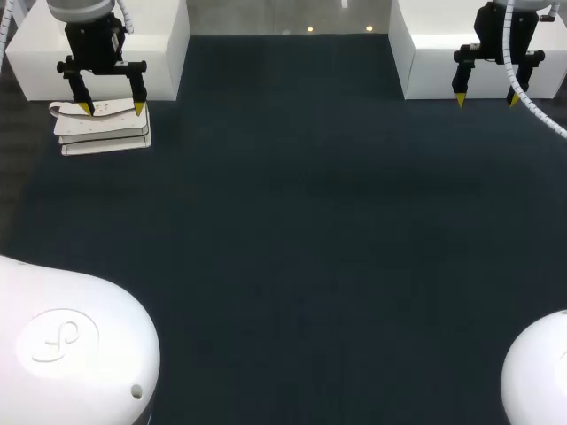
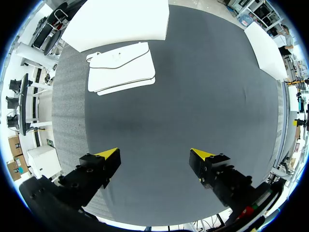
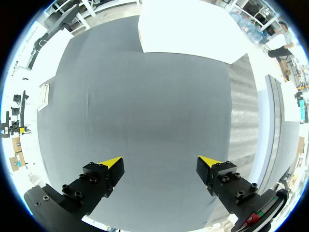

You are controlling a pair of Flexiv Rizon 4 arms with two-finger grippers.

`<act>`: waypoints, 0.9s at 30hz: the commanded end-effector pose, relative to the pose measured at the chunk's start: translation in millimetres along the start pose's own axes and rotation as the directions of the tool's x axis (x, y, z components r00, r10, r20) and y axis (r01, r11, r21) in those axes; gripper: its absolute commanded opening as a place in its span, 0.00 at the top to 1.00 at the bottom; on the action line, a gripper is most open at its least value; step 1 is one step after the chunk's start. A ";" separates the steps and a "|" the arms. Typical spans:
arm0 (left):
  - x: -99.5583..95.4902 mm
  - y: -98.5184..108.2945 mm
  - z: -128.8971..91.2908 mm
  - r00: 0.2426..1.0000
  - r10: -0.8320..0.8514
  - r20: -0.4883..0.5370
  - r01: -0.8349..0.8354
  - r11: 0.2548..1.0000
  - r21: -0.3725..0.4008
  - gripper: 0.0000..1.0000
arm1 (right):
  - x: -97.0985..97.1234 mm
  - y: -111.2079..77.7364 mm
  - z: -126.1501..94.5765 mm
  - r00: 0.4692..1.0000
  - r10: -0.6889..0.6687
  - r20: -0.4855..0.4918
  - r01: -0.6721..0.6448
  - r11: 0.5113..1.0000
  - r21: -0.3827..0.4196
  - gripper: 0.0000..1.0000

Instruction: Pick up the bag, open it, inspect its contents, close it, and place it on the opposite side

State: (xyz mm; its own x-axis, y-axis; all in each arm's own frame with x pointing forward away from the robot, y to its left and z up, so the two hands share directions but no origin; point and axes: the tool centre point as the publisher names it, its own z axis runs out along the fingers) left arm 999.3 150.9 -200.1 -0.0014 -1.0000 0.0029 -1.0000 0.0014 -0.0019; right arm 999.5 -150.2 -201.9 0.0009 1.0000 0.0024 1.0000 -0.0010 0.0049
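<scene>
at far left, left pincer [image 1: 112,108] hovers spread near white bag [image 1: 104,133]; right pincer [image 1: 486,99] spread far right.

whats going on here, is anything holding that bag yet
Not yet. The white bag lies flat on the table at the robot's far left. The left gripper hangs open by it; the left wrist view shows the bag ahead of the fingers, untouched. The right gripper is open and empty at the far right.

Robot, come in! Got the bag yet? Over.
Left gripper open, right gripper open, both empty. Flat white flap bag untouched, ahead of left gripper. White block behind it.
</scene>
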 end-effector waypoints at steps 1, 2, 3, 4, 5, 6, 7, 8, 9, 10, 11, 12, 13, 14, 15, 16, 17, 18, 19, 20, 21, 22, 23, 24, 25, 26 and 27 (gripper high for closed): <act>0.6 -0.3 -0.2 1.000 -0.001 0.002 0.001 1.000 -0.001 0.00 | 0.3 -0.1 -0.8 1.000 0.000 0.002 0.000 1.000 0.002 0.00; 0.6 -0.3 -0.2 1.000 -0.001 0.002 0.001 1.000 -0.001 0.00 | 0.3 -0.1 -0.8 1.000 0.000 0.002 0.000 1.000 0.002 0.00; 0.6 -0.3 -0.2 1.000 -0.001 0.002 0.001 1.000 -0.001 0.00 | 0.3 -0.1 -0.8 1.000 0.000 0.002 0.000 1.000 0.002 0.00; 0.6 -0.3 -0.2 1.000 -0.001 0.002 0.001 1.000 -0.001 0.00 | 0.3 -0.1 -0.8 1.000 0.000 0.002 0.000 1.000 0.002 0.00; 0.6 -0.3 -0.2 1.000 -0.001 0.002 0.001 1.000 -0.001 0.00 | 0.3 -0.1 -0.8 1.000 0.000 0.002 0.000 1.000 0.002 0.00; 0.6 -0.3 -0.2 1.000 -0.001 0.002 0.001 1.000 -0.001 0.00 | 0.3 -0.1 -0.8 1.000 0.000 0.002 0.000 1.000 0.002 0.00; 0.6 -0.3 -0.2 1.000 -0.001 0.002 0.001 1.000 -0.001 0.00 | 0.3 -0.1 -0.8 1.000 0.000 0.002 0.000 1.000 0.002 0.00; 0.6 -0.3 -0.2 1.000 -0.001 0.002 0.001 1.000 -0.001 0.00 | 0.3 -0.1 -0.8 1.000 0.000 0.002 0.000 1.000 0.002 0.00; 0.6 -0.3 -0.2 1.000 -0.001 0.002 0.001 1.000 -0.001 0.00 | 0.3 -0.1 -0.8 1.000 0.000 0.002 0.000 1.000 0.002 0.00; 0.6 -0.3 -0.2 1.000 -0.001 0.002 0.001 1.000 -0.001 0.00 | 0.3 -0.1 -0.8 1.000 0.000 0.002 0.000 1.000 0.002 0.00; 0.6 -0.3 -0.2 1.000 -0.001 0.002 0.001 1.000 -0.001 0.00 | 0.3 -0.1 -0.8 1.000 0.000 0.002 0.000 1.000 0.002 0.00; -0.2 -2.9 0.6 1.000 0.011 -0.017 -0.011 1.000 -0.003 0.00 | 0.3 -0.1 -0.8 1.000 0.000 0.002 0.000 1.000 0.002 0.00; -1.7 -5.1 1.5 1.000 0.012 -0.018 -0.012 1.000 0.001 0.00 | 3.0 1.5 -1.0 0.999 -0.039 0.003 0.039 0.999 -0.027 0.00; -3.5 -6.9 2.0 0.999 0.027 -0.044 -0.027 1.000 0.005 0.00 | 6.4 2.8 -1.7 0.996 -0.083 0.015 0.084 0.995 -0.046 0.00; -6.5 -8.6 2.3 0.996 0.040 -0.076 -0.040 0.999 0.005 0.00 | 9.2 4.0 -1.9 0.992 -0.121 0.024 0.122 0.990 -0.067 0.00; -9.3 -10.1 2.6 0.997 0.034 -0.072 -0.033 0.999 0.016 0.00 | 12.2 5.1 -2.4 0.985 -0.167 0.032 0.169 0.981 -0.097 0.00; -11.6 -11.3 3.1 0.997 0.031 -0.076 -0.030 0.999 0.024 0.00 | 15.6 5.8 -2.4 0.975 -0.218 0.040 0.221 0.969 -0.113 0.00; -14.8 -12.6 3.5 0.994 0.042 -0.105 -0.039 0.999 0.023 0.00 | 18.7 6.4 -1.3 0.967 -0.251 0.044 0.255 0.959 -0.127 0.00; -18.8 -14.9 3.9 0.992 0.042 -0.122 -0.039 0.999 0.023 0.00 | 21.1 6.7 -0.4 0.957 -0.287 0.051 0.291 0.945 -0.149 0.00; -22.8 -16.4 4.7 0.992 0.032 -0.121 -0.029 0.999 0.028 0.00 | 24.9 7.1 0.5 0.941 -0.334 0.053 0.338 0.926 -0.167 0.00; -26.4 -17.8 5.1 0.990 0.033 -0.136 -0.028 0.999 0.032 0.00 | 28.9 7.2 2.3 0.927 -0.371 0.058 0.375 0.910 -0.175 0.00; -30.7 -18.9 5.5 0.987 0.035 -0.158 -0.031 0.999 0.029 0.00 | 31.9 7.2 3.9 0.913 -0.403 0.063 0.407 0.892 -0.198 0.00; -34.5 -19.7 6.1 0.985 0.035 -0.168 -0.030 0.999 0.032 0.00 | 34.3 7.0 5.3 0.895 -0.443 0.060 0.445 0.869 -0.214 0.00; -38.9 -20.6 6.6 0.982 0.033 -0.187 -0.027 0.999 0.035 0.00 | 37.8 6.8 7.0 0.873 -0.482 0.067 0.484 0.846 -0.224 0.00; -43.0 -21.3 7.0 0.978 0.036 -0.204 -0.029 0.999 0.036 0.00 | 40.9 6.6 8.0 0.848 -0.526 0.070 0.526 0.814 -0.248 0.00; -48.0 -22.3 7.8 0.976 0.032 -0.215 -0.024 0.999 0.040 0.00 | 44.7 5.7 8.6 0.818 -0.572 0.063 0.565 0.777 -0.279 0.00; -52.8 -23.5 8.4 0.973 0.024 -0.229 -0.014 0.999 0.047 0.00 | 48.7 4.5 9.8 0.789 -0.610 0.073 0.602 0.744 -0.291 0.00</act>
State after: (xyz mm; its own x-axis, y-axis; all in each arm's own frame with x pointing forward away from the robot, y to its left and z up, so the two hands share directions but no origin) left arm 1022.2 191.1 -205.0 -0.0268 -0.9890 0.1452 -0.9989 0.0210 -0.0416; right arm 1014.1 -103.7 -205.0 -0.3938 0.9184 -0.0392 0.9089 0.3954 0.1324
